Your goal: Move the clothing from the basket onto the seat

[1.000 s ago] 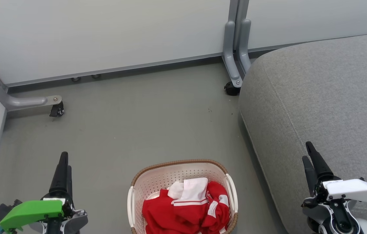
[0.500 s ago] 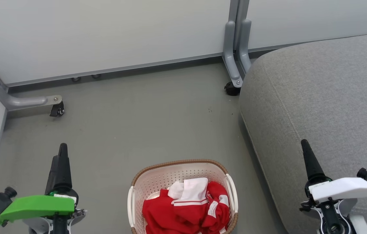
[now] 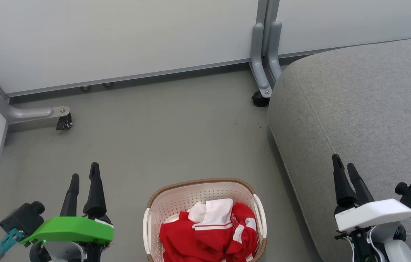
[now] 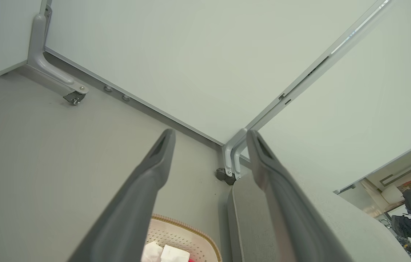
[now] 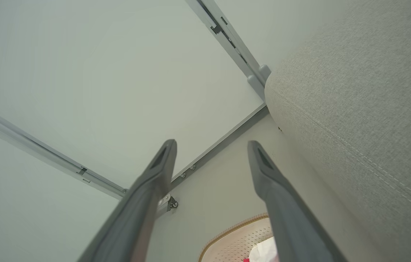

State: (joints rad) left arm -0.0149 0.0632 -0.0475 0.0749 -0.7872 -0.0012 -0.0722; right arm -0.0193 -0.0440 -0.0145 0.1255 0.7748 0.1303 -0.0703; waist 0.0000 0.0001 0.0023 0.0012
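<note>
**A:** Quick check on the laundry run. The clothing [image 3: 209, 233] is a crumpled red-and-white heap sitting low in the basket [image 3: 171, 207]. The basket is on the floor [image 3: 154, 138], just beside the front edge of the seat [image 3: 365, 109]. There's no red on the part of the seat you can see, so I'd say nothing's been moved yet.

**B:** Anything different from a second ago?

**A:** Heap and basket haven't budged, but both wrists have rolled. The left gripper [image 3: 84, 171] was edge-on to the head camera, its fingers stacked into one dark spike. Now both fingers show side by side with a gap. Same story for the right gripper [image 3: 343, 162].

**B:** Holding anything?

**A:** Nope, both are spread wide and empty. Looks to me like it's squaring up for a reach, not grabbing yet.

**B:** Where's the heap relative to them?

**A:** Between them. The left one hangs over bare floor to the basket's left, clear of it. The right one is over the seat's edge on the other side. In both wrist views the basket rim peeks in at the bottom, so each would have to swing inward and down.
</note>
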